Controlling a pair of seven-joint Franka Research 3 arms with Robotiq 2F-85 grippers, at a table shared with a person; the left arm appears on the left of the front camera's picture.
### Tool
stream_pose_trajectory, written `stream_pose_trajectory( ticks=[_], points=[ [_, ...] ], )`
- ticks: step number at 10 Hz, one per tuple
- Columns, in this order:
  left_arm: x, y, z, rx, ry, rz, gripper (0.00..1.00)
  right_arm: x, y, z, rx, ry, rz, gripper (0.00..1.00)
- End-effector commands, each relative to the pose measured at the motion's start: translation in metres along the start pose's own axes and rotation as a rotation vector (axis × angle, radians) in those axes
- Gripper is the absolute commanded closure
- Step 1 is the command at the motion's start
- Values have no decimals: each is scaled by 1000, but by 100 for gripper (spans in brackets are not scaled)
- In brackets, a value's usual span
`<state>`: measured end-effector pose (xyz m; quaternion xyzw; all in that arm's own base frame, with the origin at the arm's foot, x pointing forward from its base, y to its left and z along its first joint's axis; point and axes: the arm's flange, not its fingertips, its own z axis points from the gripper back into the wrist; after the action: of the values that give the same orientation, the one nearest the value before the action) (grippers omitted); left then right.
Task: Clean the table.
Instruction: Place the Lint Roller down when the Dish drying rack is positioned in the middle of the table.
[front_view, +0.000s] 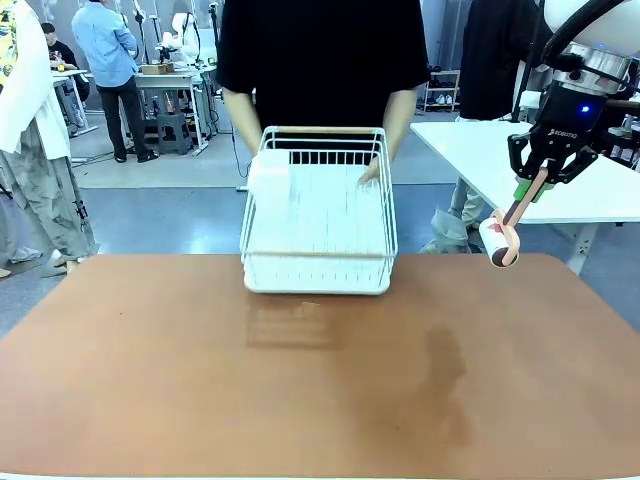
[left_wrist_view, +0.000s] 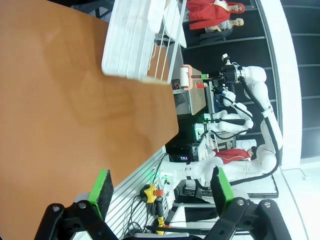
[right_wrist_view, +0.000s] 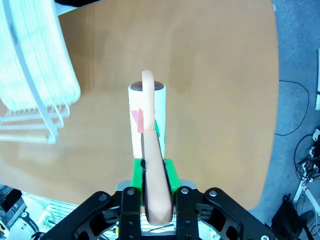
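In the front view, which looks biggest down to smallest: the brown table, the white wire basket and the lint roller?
1. Table, by far the largest.
2. White wire basket.
3. Lint roller, held in the right hand; it looks smallest, clearly so despite differing distances from the camera.

— Where is the right gripper (front_view: 533, 187)?
— High at the right side in the front view, on a wrist bent downward, with the white arm rising behind it. Its jaws are pressed on the peach handle of the lint roller (right_wrist_view: 147, 122); the roll hangs just below the fingertips.
— And from its own wrist?
— The green pads (right_wrist_view: 169, 172) sit flat against either side of the handle, which runs straight out between them.
— The left gripper (left_wrist_view: 162, 187)?
— Its jaws stand wide apart, both green pads bare, nothing between them.
— The person?
— Both hands hold the wire rack (front_view: 318, 210).
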<state>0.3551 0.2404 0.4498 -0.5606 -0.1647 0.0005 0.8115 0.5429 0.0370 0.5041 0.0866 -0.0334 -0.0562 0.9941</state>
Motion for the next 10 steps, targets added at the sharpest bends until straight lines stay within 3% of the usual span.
stream_pose_trajectory(
  ticks=[1, 10],
  points=[
    [-3, -1, 2, -13, -1, -8, 0, -6, 0, 1, 19, -11, 5, 100],
    [-3, -1, 2, -13, -1, -8, 0, -6, 0, 1, 19, -11, 5, 100]
  ],
)
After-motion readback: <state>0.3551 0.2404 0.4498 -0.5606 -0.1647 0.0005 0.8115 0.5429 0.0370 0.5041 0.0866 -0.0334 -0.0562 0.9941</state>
